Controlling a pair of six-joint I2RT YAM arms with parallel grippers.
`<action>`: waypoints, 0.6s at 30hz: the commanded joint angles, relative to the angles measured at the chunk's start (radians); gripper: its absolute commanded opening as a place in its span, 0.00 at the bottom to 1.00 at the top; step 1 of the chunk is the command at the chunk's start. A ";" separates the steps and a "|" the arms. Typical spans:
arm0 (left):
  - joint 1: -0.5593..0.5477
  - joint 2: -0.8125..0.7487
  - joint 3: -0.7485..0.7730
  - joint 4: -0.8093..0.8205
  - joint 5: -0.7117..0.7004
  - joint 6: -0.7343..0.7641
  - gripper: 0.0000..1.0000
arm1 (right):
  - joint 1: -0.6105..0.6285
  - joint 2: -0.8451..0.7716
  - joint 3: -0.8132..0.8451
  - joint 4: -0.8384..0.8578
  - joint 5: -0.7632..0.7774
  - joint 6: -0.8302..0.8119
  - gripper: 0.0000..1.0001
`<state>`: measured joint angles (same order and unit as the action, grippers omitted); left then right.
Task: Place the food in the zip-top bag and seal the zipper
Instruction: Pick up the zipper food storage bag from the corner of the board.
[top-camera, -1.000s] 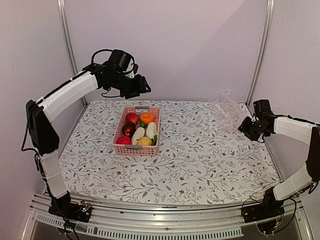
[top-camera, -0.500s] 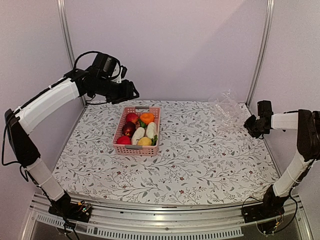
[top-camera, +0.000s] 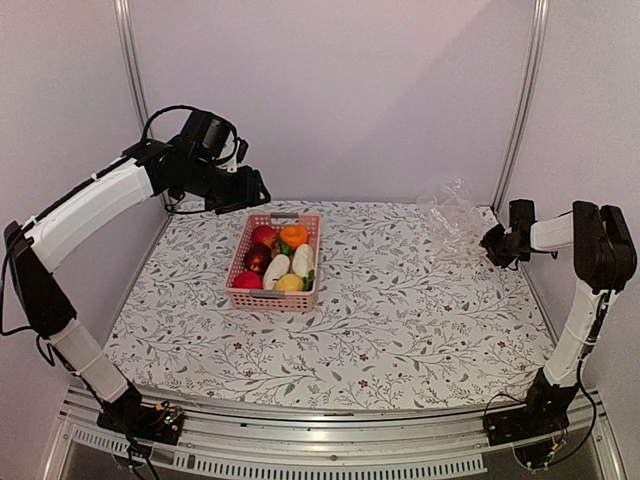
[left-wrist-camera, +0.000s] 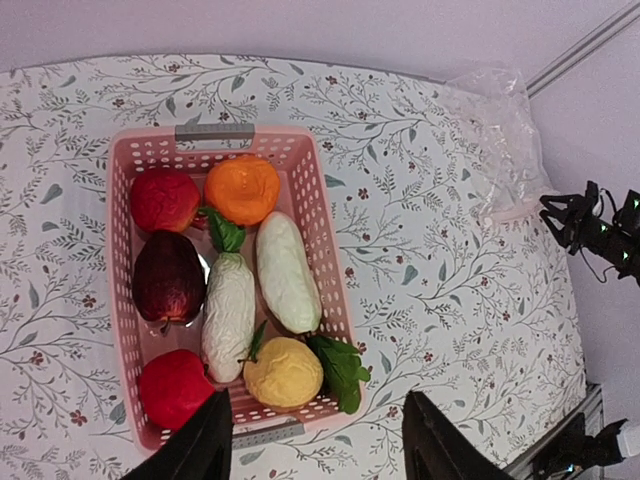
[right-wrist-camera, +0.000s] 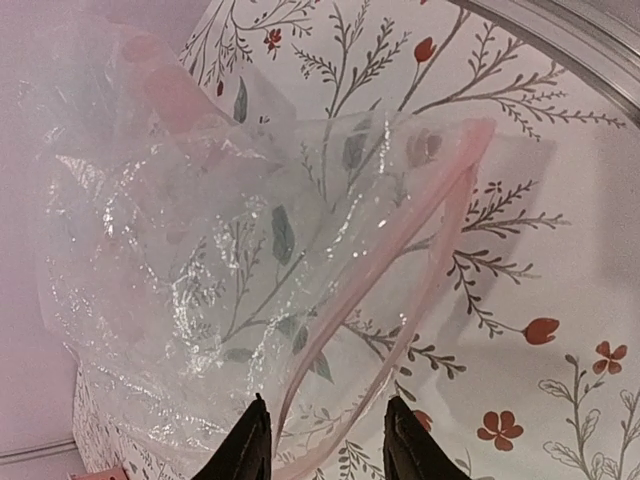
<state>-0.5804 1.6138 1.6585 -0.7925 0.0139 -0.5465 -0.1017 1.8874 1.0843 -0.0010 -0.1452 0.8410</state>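
Observation:
The food (top-camera: 277, 258) lies in a pink basket (top-camera: 270, 299) at the table's middle left: red (left-wrist-camera: 164, 198), orange (left-wrist-camera: 241, 188), dark purple (left-wrist-camera: 168, 277) and yellow (left-wrist-camera: 283, 372) pieces and white radishes (left-wrist-camera: 287, 270) with green leaves. My left gripper (top-camera: 250, 194) hangs open high over the basket's far left, fingers empty (left-wrist-camera: 318, 440). The clear crinkly zip-top bag (top-camera: 452, 218) lies at the back right. My right gripper (top-camera: 492, 243) is at its near edge. In the right wrist view the pinkish zipper (right-wrist-camera: 400, 250) runs down between my open right gripper (right-wrist-camera: 325, 430), not pinched.
A floral cloth (top-camera: 400, 320) covers the table. Metal frame posts (top-camera: 520, 110) stand at both back corners before the wall. The right arm's elbow (top-camera: 600, 240) stands raised at the table's right edge. The bag (left-wrist-camera: 497, 140) and right gripper (left-wrist-camera: 590, 225) also show in the left wrist view.
My right gripper has moved in toward the bag's edge, its elbow rising, and its jaws have narrowed somewhat. My left gripper has shifted left above the basket.

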 joint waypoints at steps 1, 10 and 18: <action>-0.004 -0.030 0.020 -0.067 -0.044 -0.003 0.57 | -0.021 0.097 0.050 0.044 -0.028 0.051 0.37; -0.003 -0.045 0.036 -0.102 -0.079 -0.017 0.57 | -0.029 0.185 0.085 0.092 -0.046 0.089 0.36; -0.003 -0.063 0.004 -0.111 -0.082 -0.032 0.57 | -0.030 0.240 0.109 0.218 -0.125 0.050 0.21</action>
<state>-0.5804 1.5719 1.6764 -0.8787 -0.0589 -0.5652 -0.1303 2.0933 1.1900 0.1589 -0.2203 0.9058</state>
